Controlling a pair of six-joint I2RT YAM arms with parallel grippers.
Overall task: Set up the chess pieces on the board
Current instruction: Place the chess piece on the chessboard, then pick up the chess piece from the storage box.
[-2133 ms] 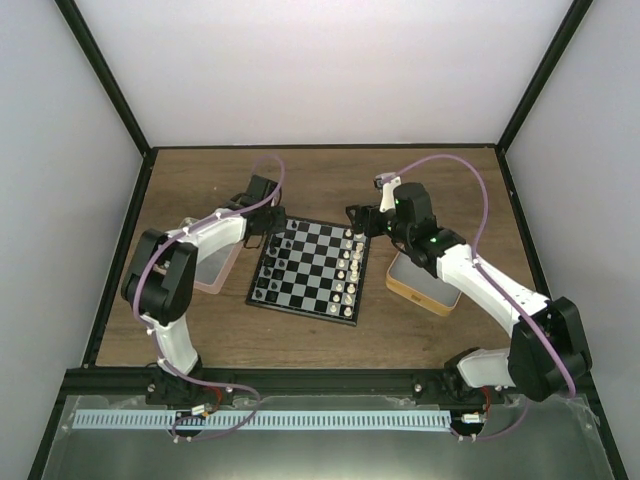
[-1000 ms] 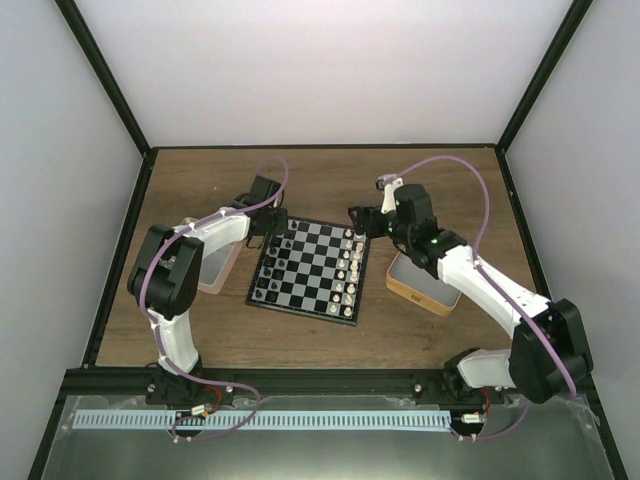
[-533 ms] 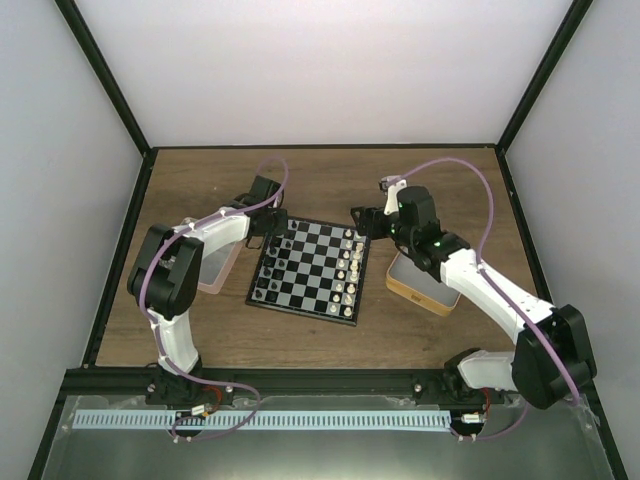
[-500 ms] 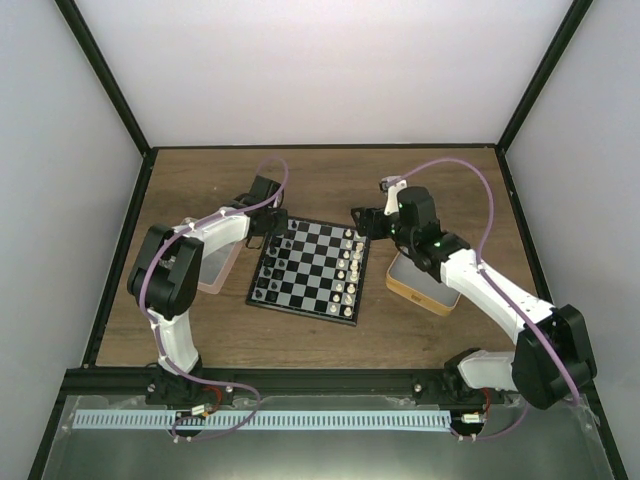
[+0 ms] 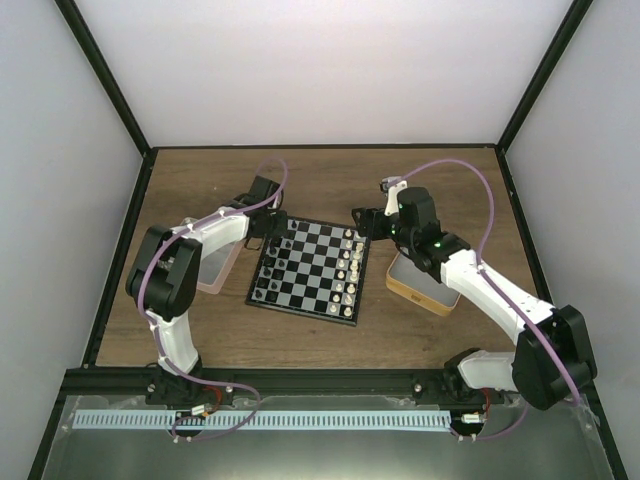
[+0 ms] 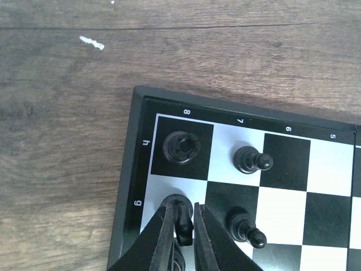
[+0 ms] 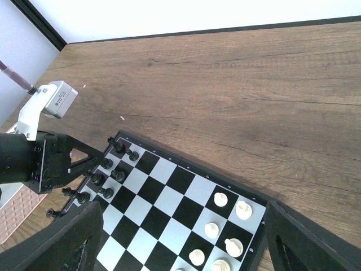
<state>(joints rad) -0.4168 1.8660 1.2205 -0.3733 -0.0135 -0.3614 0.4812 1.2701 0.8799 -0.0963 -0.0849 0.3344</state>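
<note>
The board (image 5: 300, 310) lies mid-table, with black chess pieces (image 5: 268, 270) along its left side. My left gripper (image 5: 273, 237) is low over the board's far left corner. In the left wrist view its fingers (image 6: 183, 209) are opening slightly around a black piece (image 6: 184, 223) standing on the pale square beside the corner rook (image 6: 181, 147). Two black pawns (image 6: 251, 160) stand on the second file. My right gripper (image 5: 362, 222) hovers open and empty above the board's far right corner. Its view (image 7: 183, 209) shows the board (image 7: 169, 197) below.
White chessmen (image 5: 350, 265) fill the board's right side and also show in the right wrist view (image 7: 225, 226). A tan tray (image 5: 425, 290) sits right of the board, under the right arm. A pink-rimmed clear box (image 5: 215, 270) sits left of it, under the left arm.
The left arm has edged slightly toward the board's far corner. The right gripper has drifted a little to the right. No piece has visibly changed squares.
</note>
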